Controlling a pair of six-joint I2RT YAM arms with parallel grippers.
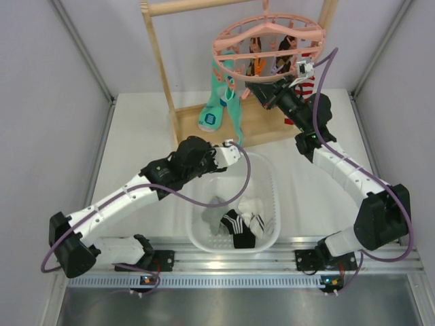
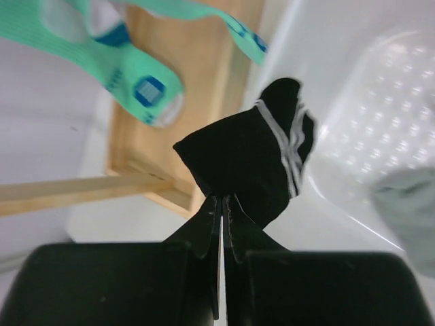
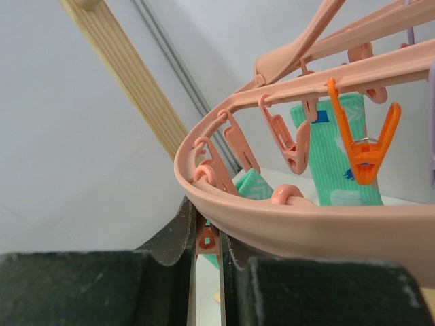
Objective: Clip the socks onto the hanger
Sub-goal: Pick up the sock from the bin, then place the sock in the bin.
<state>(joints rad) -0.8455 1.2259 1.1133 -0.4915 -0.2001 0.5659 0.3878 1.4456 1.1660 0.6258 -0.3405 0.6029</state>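
My left gripper (image 2: 222,198) is shut on a black sock with white stripes (image 2: 245,156), which bunches up just past the fingertips. In the top view this gripper (image 1: 234,146) hangs over the far rim of the basket, near the rack's base. The round pink hanger (image 1: 268,41) hangs from the wooden rack. My right gripper (image 1: 253,87) reaches up under its near rim. In the right wrist view the right gripper (image 3: 206,221) is shut on a small pink clip peg (image 3: 207,242) below the hanger's outer ring (image 3: 306,224). More socks lie in the basket: a black striped one (image 1: 238,229), a white one (image 1: 255,212) and a grey one (image 1: 212,214).
A white plastic basket (image 1: 270,178) stands at the table's front centre. The light wooden rack (image 1: 160,61) stands at the back, with a flat base (image 1: 262,125). Long teal patterned socks (image 1: 221,98) hang from the hanger, and an orange peg (image 3: 363,146) dangles nearby. Grey walls close in on both sides.
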